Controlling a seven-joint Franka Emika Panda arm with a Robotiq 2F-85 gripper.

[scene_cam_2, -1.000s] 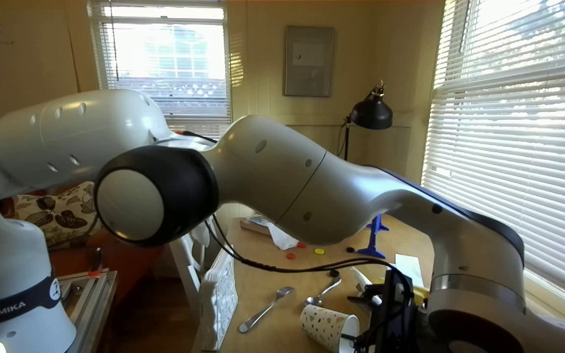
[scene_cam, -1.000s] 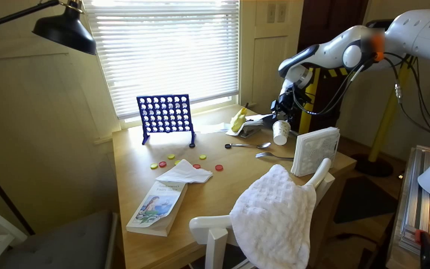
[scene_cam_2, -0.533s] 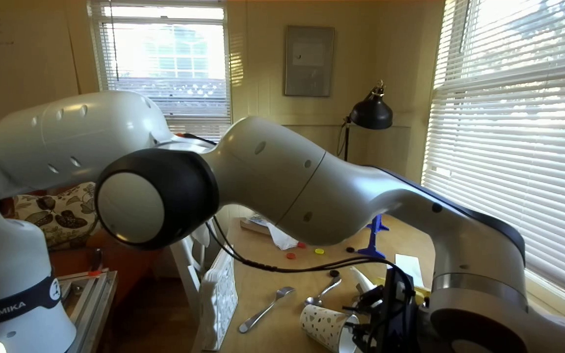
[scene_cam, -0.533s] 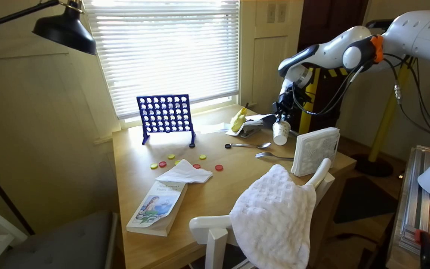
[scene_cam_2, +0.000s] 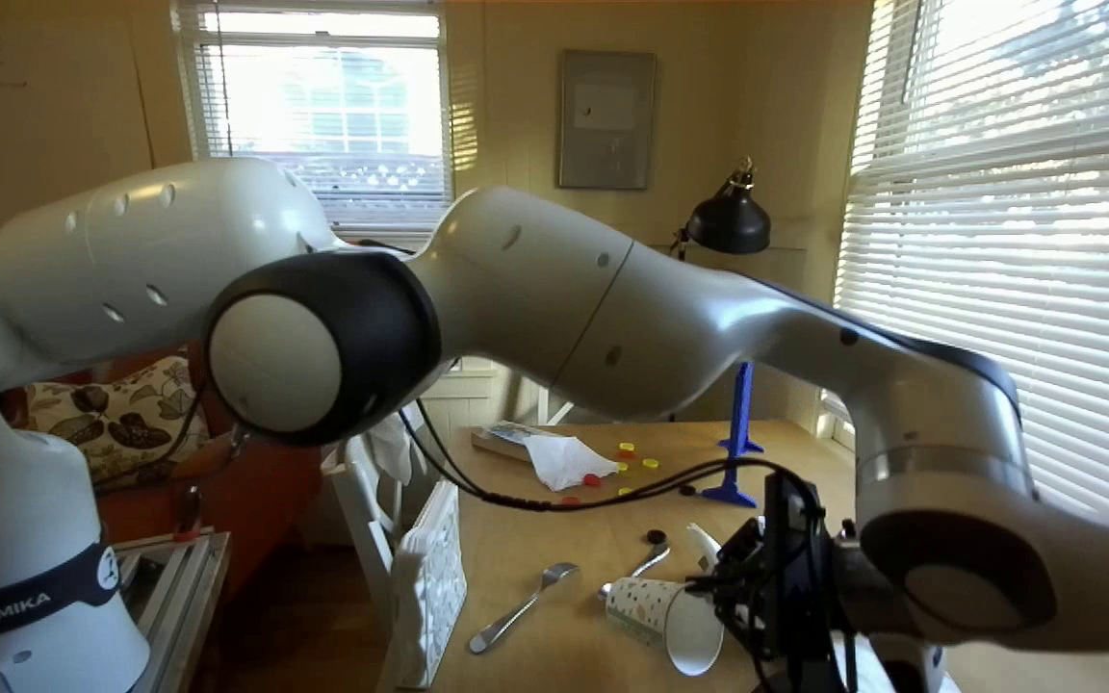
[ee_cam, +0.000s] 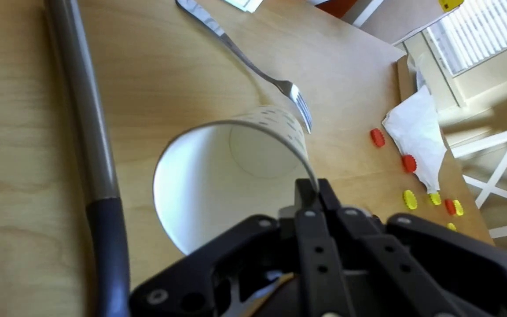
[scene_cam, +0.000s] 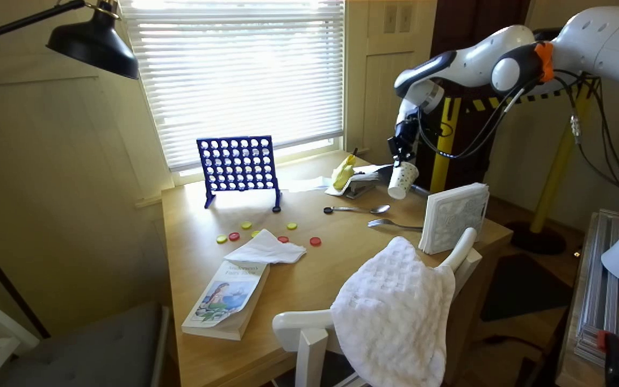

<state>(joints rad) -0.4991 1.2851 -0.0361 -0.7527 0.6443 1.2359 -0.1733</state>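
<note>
A white paper cup [scene_cam: 403,180] with coloured flecks is held tilted, mouth toward my gripper [scene_cam: 400,160] and base angled down. In the wrist view the cup [ee_cam: 218,185] shows its white inside, and my gripper [ee_cam: 316,189] is shut on the rim, one finger inside the mouth and one outside. The cup [scene_cam_2: 641,606] also shows in an exterior view beside the dark gripper [scene_cam_2: 707,585]. Below it on the table lie a metal fork [ee_cam: 253,66] and a spoon [scene_cam: 376,209], the spoon's handle end by a black disc [scene_cam: 328,210].
A stack of white patterned panels [scene_cam: 454,217] stands by the table's edge. A dark rod [ee_cam: 88,145] lies beside the cup. Farther off are a blue game frame [scene_cam: 238,164], red and yellow discs, a napkin [scene_cam: 265,248], a book [scene_cam: 226,298] and a towel-draped chair [scene_cam: 395,306].
My gripper has closed on the cup's rim. The arm has then risen, lifting the cup slightly and tilting its base toward the table's middle.
</note>
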